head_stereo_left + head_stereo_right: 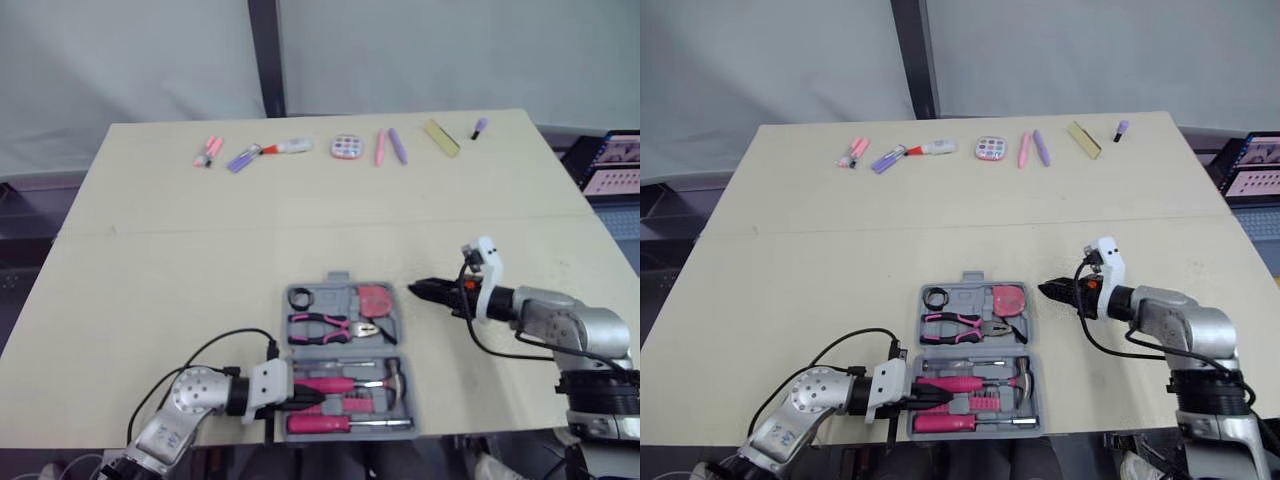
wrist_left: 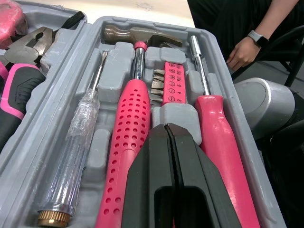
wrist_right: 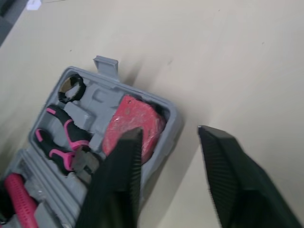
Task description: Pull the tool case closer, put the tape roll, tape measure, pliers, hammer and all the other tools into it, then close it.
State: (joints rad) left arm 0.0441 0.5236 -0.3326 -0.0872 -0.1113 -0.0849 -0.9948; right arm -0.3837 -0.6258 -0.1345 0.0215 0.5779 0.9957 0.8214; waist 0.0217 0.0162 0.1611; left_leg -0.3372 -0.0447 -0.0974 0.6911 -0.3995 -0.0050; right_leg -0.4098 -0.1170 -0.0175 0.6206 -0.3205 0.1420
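Observation:
The grey tool case (image 1: 404, 342) lies open near the table's front edge. Its far half holds the black tape roll (image 1: 301, 298), the pink tape measure (image 1: 374, 298) and the pliers (image 1: 330, 326). The near half holds the hammer (image 2: 130, 123), a pink screwdriver (image 2: 221, 142), a clear-handled screwdriver (image 2: 76, 142) and a bit strip (image 2: 167, 83). My left gripper (image 2: 165, 127) is shut and empty, low over the near half between the hammer handle and the pink screwdriver. To the right of the case, beside the tape measure (image 3: 133, 121), my right gripper (image 3: 169, 129) is open with nothing in it.
Pens and markers (image 1: 245, 157), a round palette (image 1: 346, 147) and a yellow strip (image 1: 442, 137) lie along the table's far edge. A laptop screen (image 1: 612, 160) stands off to the right. A person's hand (image 2: 247, 47) with a watch is beyond the front edge.

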